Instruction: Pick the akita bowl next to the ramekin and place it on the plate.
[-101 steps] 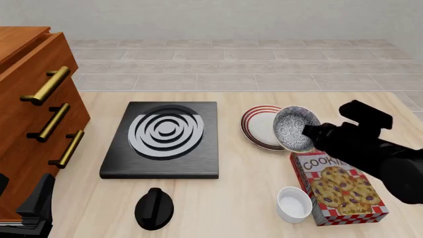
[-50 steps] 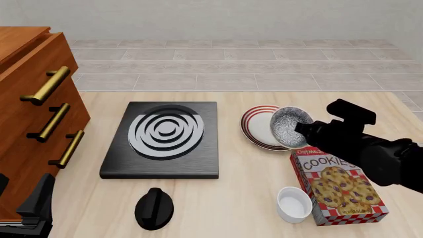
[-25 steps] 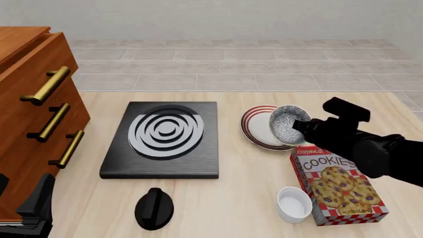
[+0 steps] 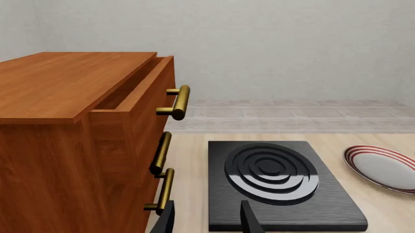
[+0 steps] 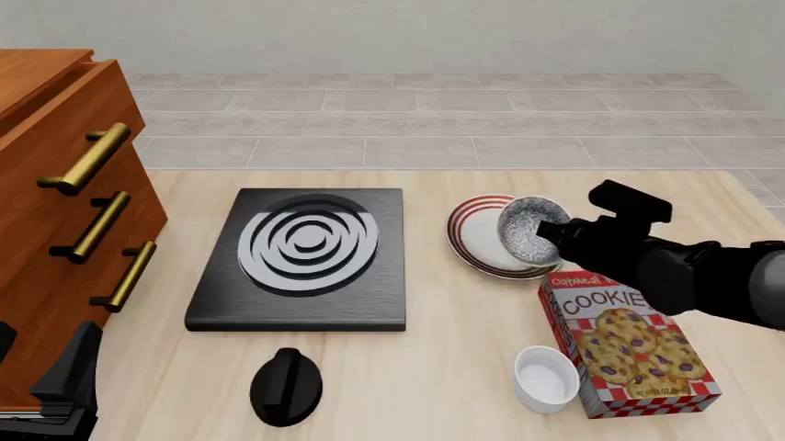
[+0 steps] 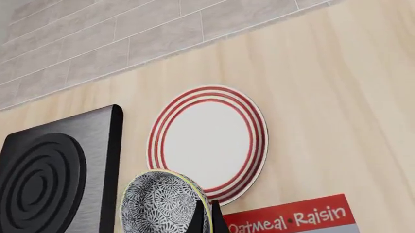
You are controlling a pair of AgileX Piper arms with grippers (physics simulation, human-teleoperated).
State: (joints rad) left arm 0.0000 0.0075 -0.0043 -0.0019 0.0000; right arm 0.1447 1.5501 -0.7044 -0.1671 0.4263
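The akita bowl (image 5: 528, 230), speckled grey and white, hangs tilted over the right part of the red-ringed plate (image 5: 476, 237). My right gripper (image 5: 554, 235) is shut on its rim. In the right wrist view the two fingers (image 6: 196, 219) pinch the rim of the bowl (image 6: 159, 204), with the plate (image 6: 207, 138) beyond it. The white ramekin (image 5: 546, 377) stands near the front, beside the cookie box. My left gripper (image 4: 207, 222) is open and holds nothing, low at the front left by the cabinet.
A black burner board (image 5: 304, 257) lies left of the plate. A black knob (image 5: 286, 386) sits in front of it. A red cookie box (image 5: 628, 344) lies under my right arm. A wooden drawer cabinet (image 5: 62, 211) with brass handles fills the left side.
My right gripper has carried the bowl a little left and away from me, lower over the plate. The left arm has not moved.
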